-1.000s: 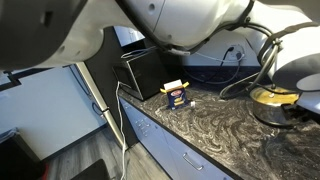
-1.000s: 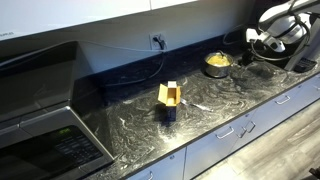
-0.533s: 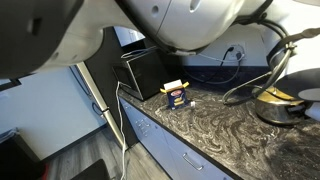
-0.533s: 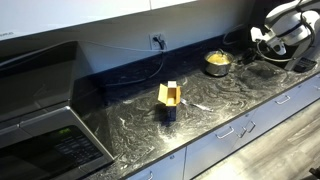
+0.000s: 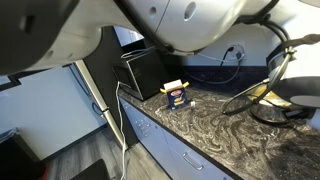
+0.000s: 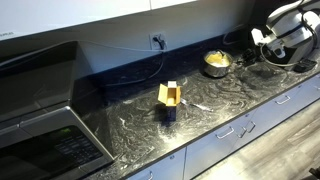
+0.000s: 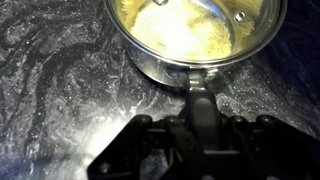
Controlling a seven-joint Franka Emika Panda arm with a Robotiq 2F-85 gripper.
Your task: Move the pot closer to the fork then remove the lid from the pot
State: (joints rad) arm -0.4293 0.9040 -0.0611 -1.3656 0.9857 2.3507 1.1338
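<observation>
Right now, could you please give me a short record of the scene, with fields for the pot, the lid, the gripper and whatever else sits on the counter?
surface: dark marbled counter
pot: shiny steel, yellow inside, near the back wall
lid: none on the pot
gripper: shut on the pot's thin dark handle
other items: small box with open yellow flaps, mid-counter; microwave at the far end
fork: on the counter beside the box

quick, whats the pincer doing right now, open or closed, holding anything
pincer: closed, holding the pot by its long dark handle
</observation>
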